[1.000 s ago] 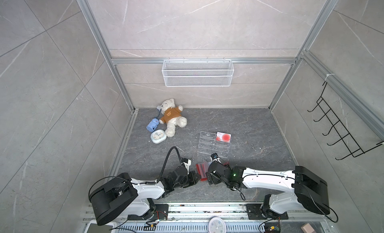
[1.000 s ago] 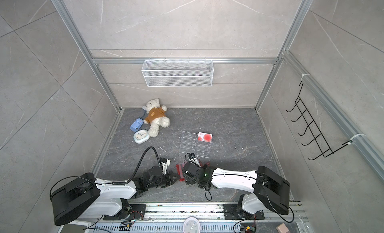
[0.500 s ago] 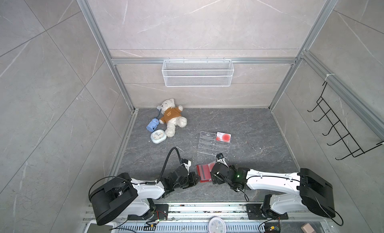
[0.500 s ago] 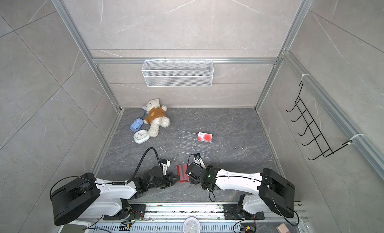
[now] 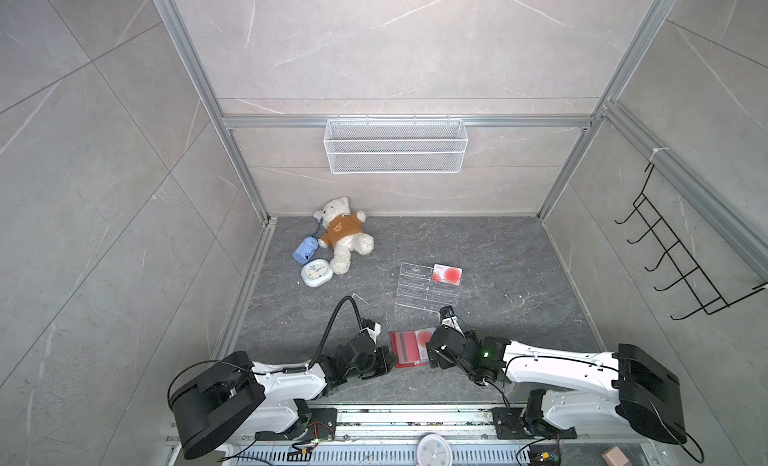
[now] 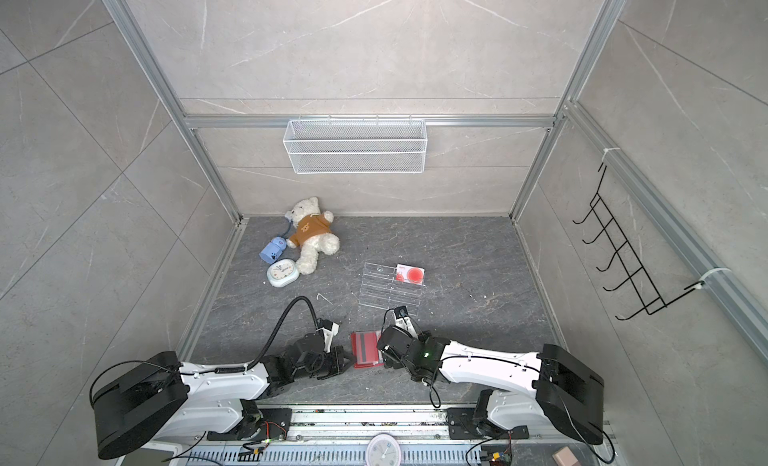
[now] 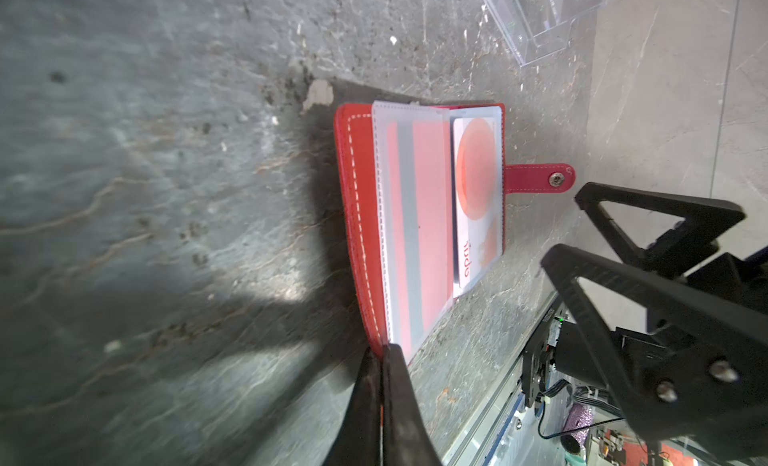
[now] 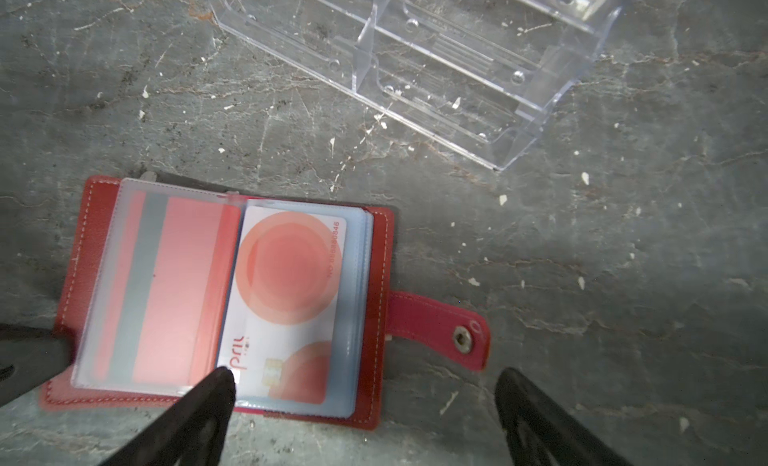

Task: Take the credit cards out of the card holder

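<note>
Shut left gripper pinched card holder corner; right gripper gaped wide. Stuck credit card could drag it loose — thin pinch.

The red card holder has white stitching; its white credit card carries red-orange circles.

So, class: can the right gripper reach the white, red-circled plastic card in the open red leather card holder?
Probably yes: the open right gripper hovers at the card, nothing between; the shut left gripper pinches the card holder.

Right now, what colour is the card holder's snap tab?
Red; snap tab shows best in right wrist view.
</note>
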